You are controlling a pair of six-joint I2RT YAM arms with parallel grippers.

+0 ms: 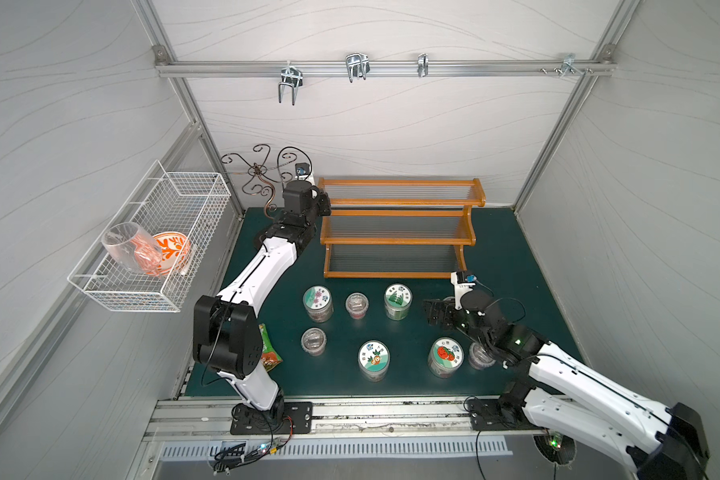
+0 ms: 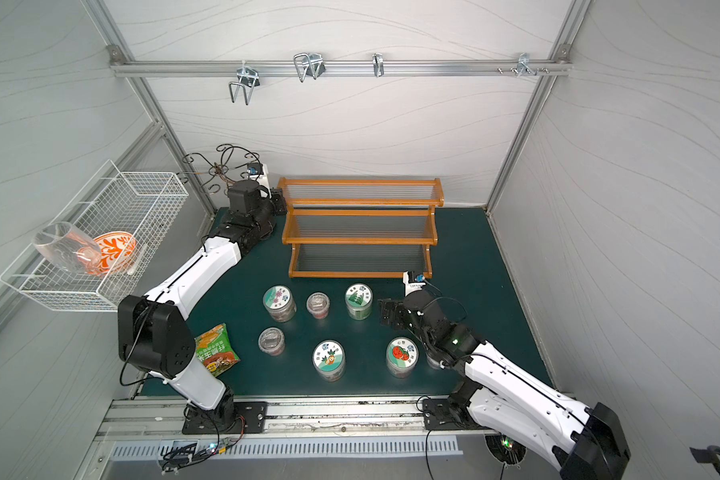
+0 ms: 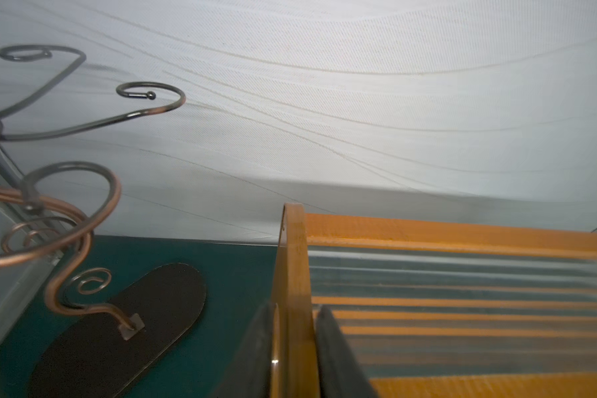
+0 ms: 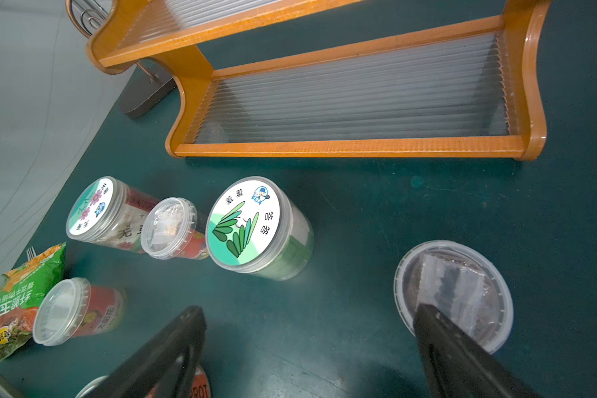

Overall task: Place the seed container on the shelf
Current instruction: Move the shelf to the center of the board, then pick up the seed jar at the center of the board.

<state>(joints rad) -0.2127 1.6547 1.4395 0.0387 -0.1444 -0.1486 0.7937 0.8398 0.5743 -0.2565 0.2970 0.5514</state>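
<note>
Orange-brown wood frames the shelf (image 1: 395, 240) at the surface's (image 1: 516, 249) far edge in both top views, its three tiers bare; seven seed containers (image 1: 398, 301) stand in two rows toward the near edge, one clear-lidded tub (image 1: 479, 356) half hidden under the right arm (image 1: 558, 370). The left wrist view alone shows the left hand (image 3: 295, 308) astride the shelf's end panel (image 3: 292, 258), clamping or slack I cannot tell. The right wrist view alone shows that tub's (image 4: 454, 293) lid nearly whole, beside a finger of the wide-spread, empty right hand (image 4: 309, 310). Likely light, stiff, slick plastic: grasp its wall below the lid rim.
</note>
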